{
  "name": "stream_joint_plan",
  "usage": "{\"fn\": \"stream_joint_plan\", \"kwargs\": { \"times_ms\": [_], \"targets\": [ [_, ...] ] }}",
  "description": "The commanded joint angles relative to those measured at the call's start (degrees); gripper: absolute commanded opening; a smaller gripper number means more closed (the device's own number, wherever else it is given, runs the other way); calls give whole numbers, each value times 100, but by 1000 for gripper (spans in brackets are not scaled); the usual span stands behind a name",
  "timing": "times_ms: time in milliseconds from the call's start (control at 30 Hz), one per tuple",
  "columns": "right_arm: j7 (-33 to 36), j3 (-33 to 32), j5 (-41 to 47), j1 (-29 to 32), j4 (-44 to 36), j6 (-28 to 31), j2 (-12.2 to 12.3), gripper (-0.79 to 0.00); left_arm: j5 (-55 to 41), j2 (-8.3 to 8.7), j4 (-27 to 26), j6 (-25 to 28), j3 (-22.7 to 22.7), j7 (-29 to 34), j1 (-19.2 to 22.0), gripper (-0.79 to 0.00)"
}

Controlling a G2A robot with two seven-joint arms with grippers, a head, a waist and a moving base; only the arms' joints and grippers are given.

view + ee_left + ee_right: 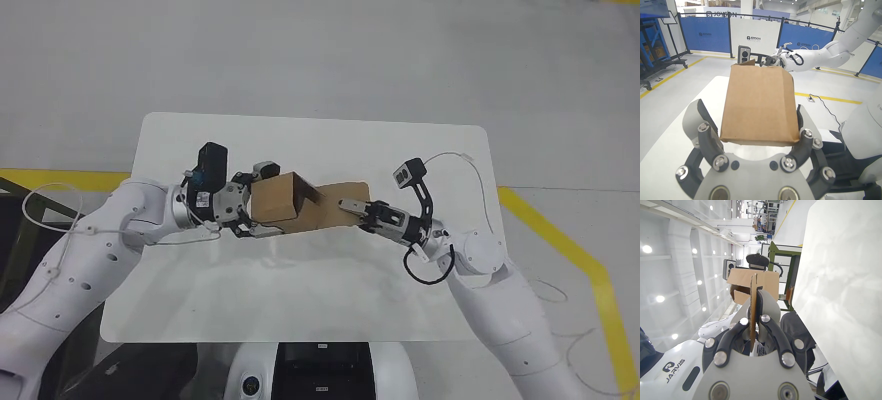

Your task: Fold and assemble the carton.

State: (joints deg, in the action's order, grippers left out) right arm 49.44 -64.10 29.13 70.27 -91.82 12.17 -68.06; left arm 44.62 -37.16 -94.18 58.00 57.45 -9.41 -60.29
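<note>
A brown cardboard carton point(283, 198) hangs above the middle of the white table point(300, 290), between both arms. My left gripper point(258, 203) spans the carton's closed body point(759, 106), one finger on each side of it but not shut on it. A flat flap point(338, 196) sticks out from the carton's open end toward the other arm. My right gripper point(350, 208) is shut on that flap, whose thin edge point(753, 306) runs between its fingers. Beyond it, the carton's open end point(753, 281) shows another loose flap inside.
The table's bare top point(668, 121) stretches all around below the carton, with its edges close to both arms. A thin cable point(470, 165) loops off the right arm over the table's right side. Blue fence panels point(708, 36) stand far beyond the table.
</note>
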Motion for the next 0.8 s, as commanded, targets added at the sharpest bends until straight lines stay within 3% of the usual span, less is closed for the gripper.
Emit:
{"fn": "stream_joint_plan", "kwargs": {
  "times_ms": [0, 433, 767],
  "targets": [
    [15, -16, 85, 11, 19, 30, -2, -785, -32, 2, 32, 0, -4, -20, 11, 0],
    [-45, -7, 282, 10, 131, 84, -29, -785, -6, 57, 108, 0, 316, -694, -191, 0],
    [-69, 56, 364, -20, 173, 146, -62, -785, -139, 28, 142, 0, -118, -71, -28, 0]
  ]
}}
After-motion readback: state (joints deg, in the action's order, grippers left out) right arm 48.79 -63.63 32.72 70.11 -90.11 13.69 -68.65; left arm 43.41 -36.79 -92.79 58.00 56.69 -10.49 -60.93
